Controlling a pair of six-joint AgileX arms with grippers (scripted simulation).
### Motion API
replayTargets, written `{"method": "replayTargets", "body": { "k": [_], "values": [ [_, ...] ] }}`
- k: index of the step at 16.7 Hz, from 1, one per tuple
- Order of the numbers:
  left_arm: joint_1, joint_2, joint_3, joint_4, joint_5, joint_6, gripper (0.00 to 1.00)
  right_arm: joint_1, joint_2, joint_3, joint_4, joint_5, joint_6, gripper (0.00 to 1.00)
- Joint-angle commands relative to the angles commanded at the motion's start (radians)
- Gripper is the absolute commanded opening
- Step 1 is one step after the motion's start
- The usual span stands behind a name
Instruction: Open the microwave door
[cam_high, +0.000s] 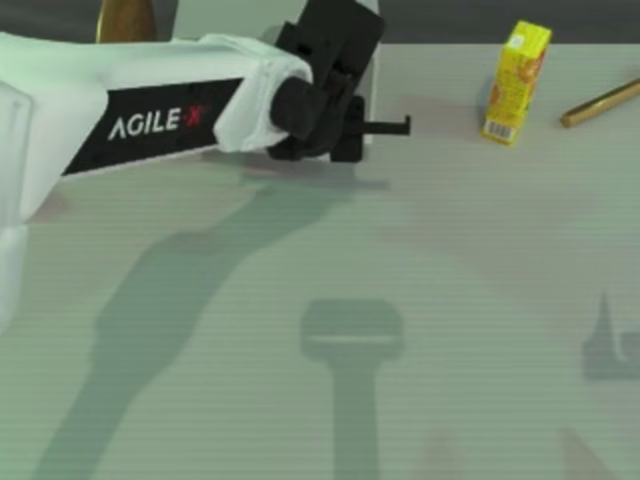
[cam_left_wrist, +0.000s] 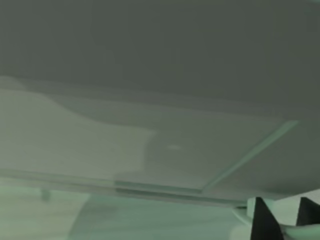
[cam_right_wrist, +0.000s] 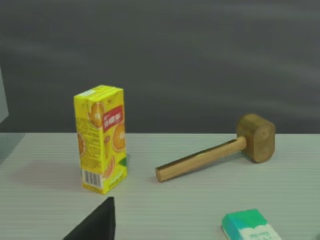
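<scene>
I see little of the microwave (cam_high: 235, 18) from above: a boxy, light grey-white body at the far edge of the desk, behind and partly beneath my left end effector (cam_high: 400, 125). In the left wrist view the microwave door (cam_left_wrist: 165, 145) fills almost the whole picture, very close in front of the end effector: a flat panel with a grey translucent window and a pale frame. I cannot tell how far it stands open.

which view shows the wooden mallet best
The right wrist view: the whole wooden mallet lies on the table beside the juice carton, head and handle both visible. The top view catches only part of its handle at the right edge. The left wrist view shows none of it.
</scene>
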Motion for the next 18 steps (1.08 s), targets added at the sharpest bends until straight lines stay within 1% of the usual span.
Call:
{"method": "replayTargets", "body": {
  "k": [6,18],
  "values": [
    [0.014,-0.040,-0.062,0.038,0.030,0.051,0.00,0.000,0.000,0.000,0.000,0.000,0.000,1.00],
    [0.014,-0.040,-0.062,0.038,0.030,0.051,0.00,0.000,0.000,0.000,0.000,0.000,0.000,1.00]
  ]
}}
